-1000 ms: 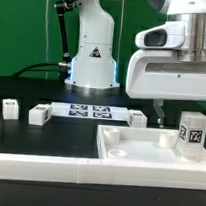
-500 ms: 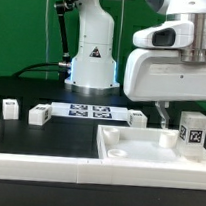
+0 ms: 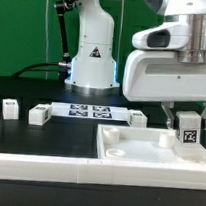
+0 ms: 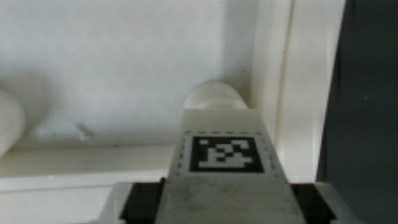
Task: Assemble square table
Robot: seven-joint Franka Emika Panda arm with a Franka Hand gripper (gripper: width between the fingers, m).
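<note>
The square table slab (image 3: 153, 148) lies flat at about four o'clock in the exterior view, and the gripper (image 3: 190, 125) hangs over its four o'clock corner. The claw is drawn in to a narrow gap around one upright leg (image 3: 190, 132). In the wrist view its dark pads (image 4: 139, 200) sit against both sides of that leg, whose tag faces the camera. The leg stands just inside the slab's raised rim; whether its foot bears on the slab cannot be told. At eleven o'clock from the slab, just past its far edge, the nearest loose leg (image 3: 137, 117) stands on the black table (image 3: 48, 137). The marker board (image 3: 87, 112) lies beside it toward nine o'clock, then the second loose leg (image 3: 37, 114) and the outermost loose leg (image 3: 9, 108). The arm base (image 3: 92, 55) rises at twelve o'clock behind the board. The border wall (image 3: 41, 166) runs along six o'clock.
</note>
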